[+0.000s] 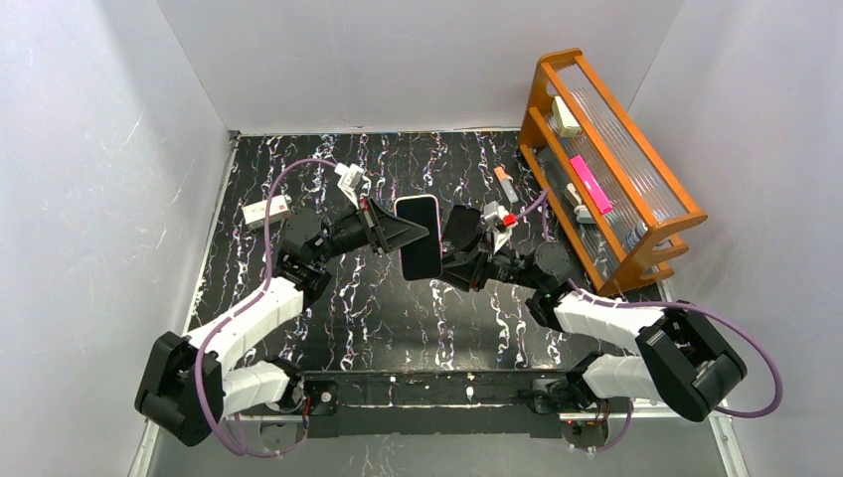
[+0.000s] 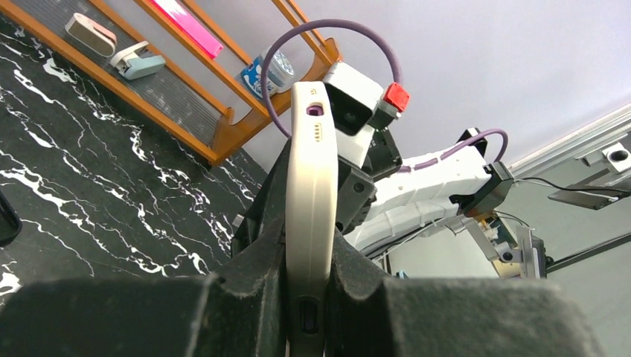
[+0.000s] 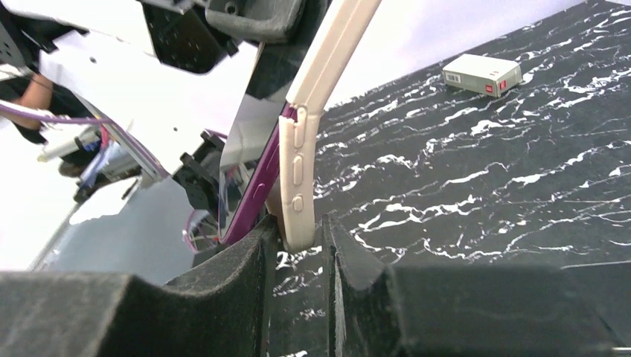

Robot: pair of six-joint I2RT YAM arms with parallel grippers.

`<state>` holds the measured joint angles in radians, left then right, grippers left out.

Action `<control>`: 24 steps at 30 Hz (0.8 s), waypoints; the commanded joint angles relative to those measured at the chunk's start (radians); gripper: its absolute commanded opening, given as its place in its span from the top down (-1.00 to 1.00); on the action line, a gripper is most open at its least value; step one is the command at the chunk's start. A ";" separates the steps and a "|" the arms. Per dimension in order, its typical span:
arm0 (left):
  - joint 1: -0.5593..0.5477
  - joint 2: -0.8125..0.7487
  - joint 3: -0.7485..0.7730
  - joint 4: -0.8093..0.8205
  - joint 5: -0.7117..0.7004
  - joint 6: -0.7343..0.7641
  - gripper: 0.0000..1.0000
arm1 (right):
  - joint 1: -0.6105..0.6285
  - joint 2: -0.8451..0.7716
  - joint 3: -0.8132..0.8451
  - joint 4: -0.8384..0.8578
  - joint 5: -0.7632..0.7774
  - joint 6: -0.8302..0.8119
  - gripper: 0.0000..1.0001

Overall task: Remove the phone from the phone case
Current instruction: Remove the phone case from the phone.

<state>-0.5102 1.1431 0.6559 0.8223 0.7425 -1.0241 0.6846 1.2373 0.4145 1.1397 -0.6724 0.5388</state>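
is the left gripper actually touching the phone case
Touching. The left wrist view shows the phone case edge-on, squeezed between the two fingers of the left gripper, no gap on either side.

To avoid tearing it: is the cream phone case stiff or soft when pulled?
Probably soft: the phone case bends away from the phone near one end. Likely grippy too; the right claw is at its edge but doesn't hold it yet.
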 commanded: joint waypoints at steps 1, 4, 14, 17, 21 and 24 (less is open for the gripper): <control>-0.056 -0.046 -0.036 0.053 0.049 -0.068 1.00 | -0.006 0.004 -0.001 0.294 0.201 0.132 0.31; -0.059 -0.047 -0.055 0.067 0.032 -0.071 1.00 | -0.006 0.003 -0.006 0.332 0.219 0.173 0.29; -0.063 0.012 -0.059 0.098 -0.010 -0.086 1.00 | -0.007 0.060 0.026 0.411 0.167 0.281 0.31; -0.065 0.041 -0.052 0.098 -0.006 -0.094 0.97 | -0.007 0.073 0.025 0.411 0.168 0.297 0.34; -0.072 0.059 -0.056 0.098 -0.003 -0.085 0.86 | -0.006 0.088 0.023 0.414 0.170 0.309 0.48; -0.071 0.063 -0.069 0.096 -0.016 -0.070 0.62 | -0.007 0.088 0.012 0.408 0.187 0.306 0.74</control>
<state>-0.5385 1.1946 0.6098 0.9409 0.6502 -1.1198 0.6743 1.3346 0.3832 1.3945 -0.5823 0.8322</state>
